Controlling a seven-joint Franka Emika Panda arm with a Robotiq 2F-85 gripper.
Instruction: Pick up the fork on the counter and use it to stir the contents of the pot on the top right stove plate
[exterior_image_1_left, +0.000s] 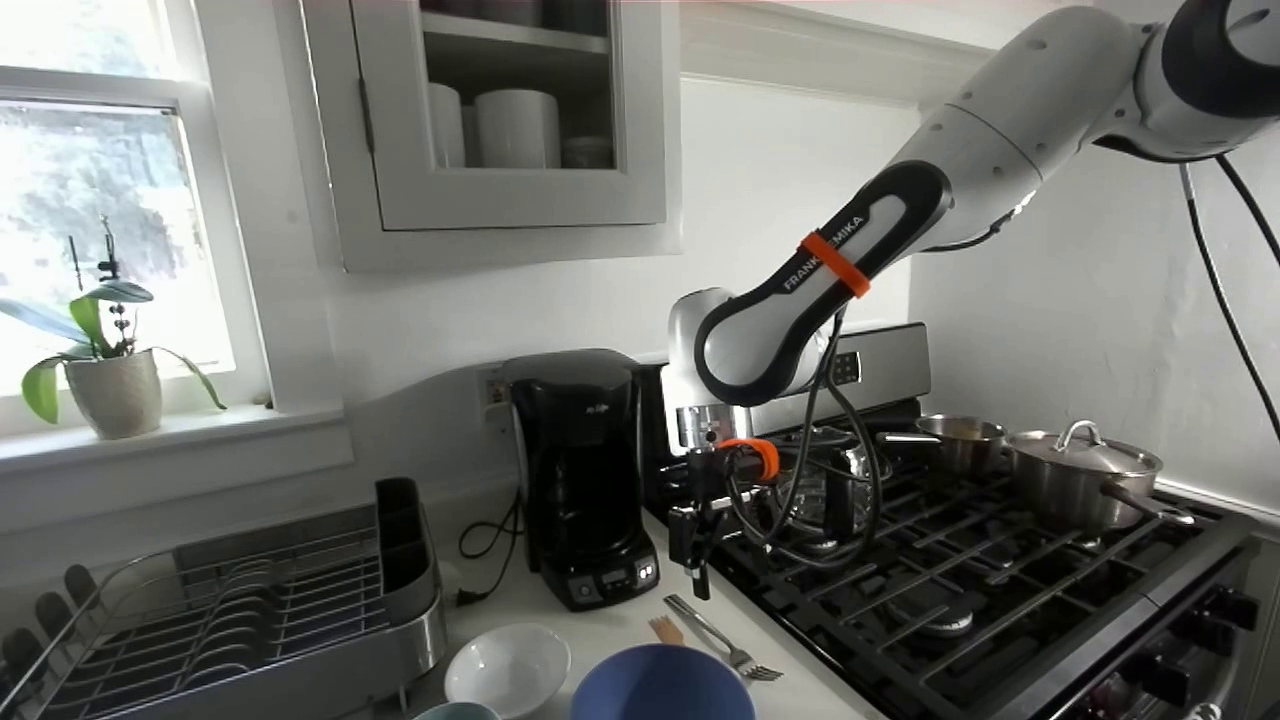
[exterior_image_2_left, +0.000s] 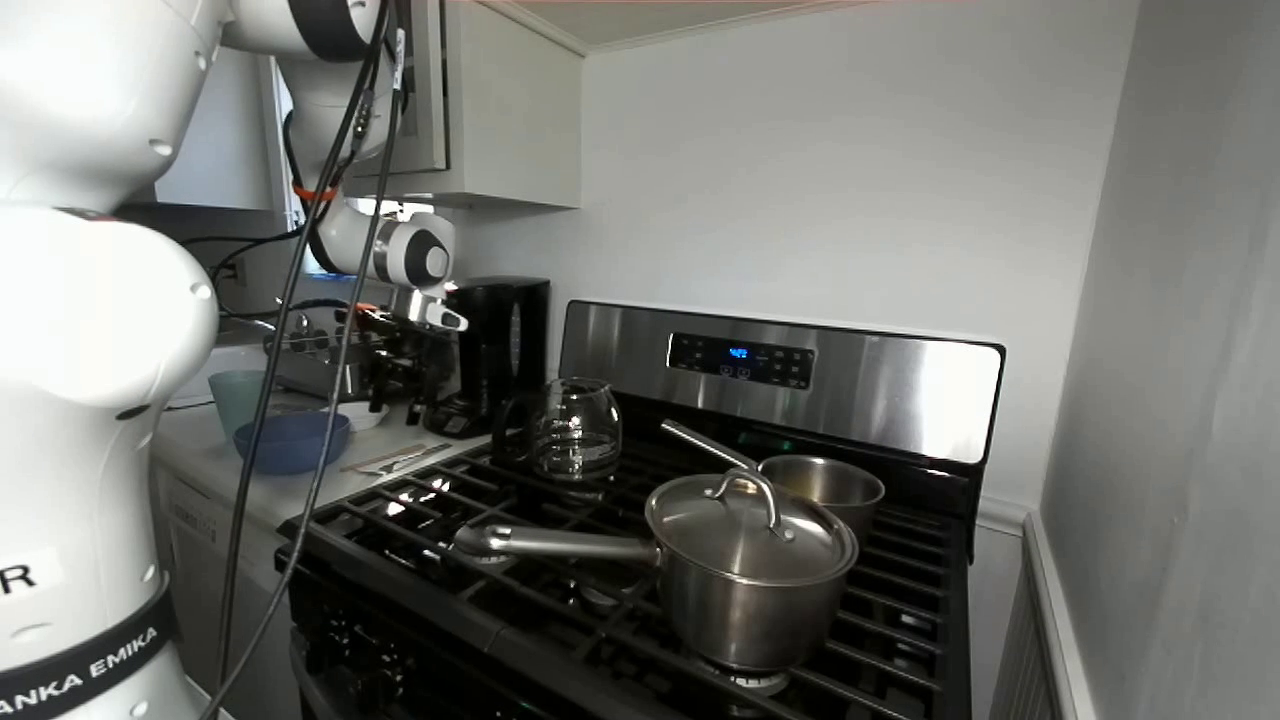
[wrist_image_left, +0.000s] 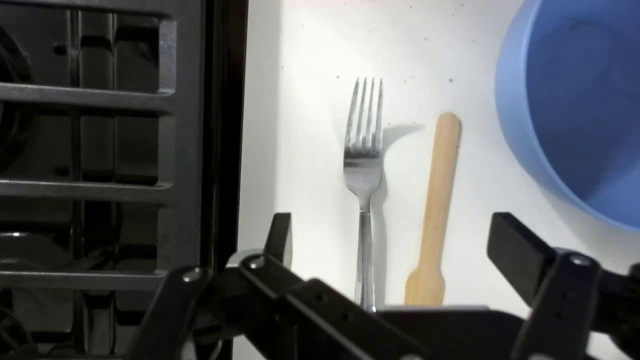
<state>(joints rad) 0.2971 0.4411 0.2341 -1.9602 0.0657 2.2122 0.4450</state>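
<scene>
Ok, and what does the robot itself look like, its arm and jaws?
The arm is white with rounded segments; its black trim carries white lettering ending in EMIKA. An orange band wraps it, and dark cables hang loosely alongside. The jaws are black and angular, with silvery screw heads.

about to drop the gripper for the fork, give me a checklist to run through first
1) Gripper open: ok, jaws wide apart.
2) Metal fork within the jaws' span: ok in the wrist view.
3) Nothing else within that span: not ok, a wooden utensil lies there too.
4) Blue bowl out of the jaws' way: cannot tell, it shows close to one of them.
5) Back right pot uncovered: ok, no lid on it.
6) Something inside it to stir: cannot tell, too small to make out.
</scene>
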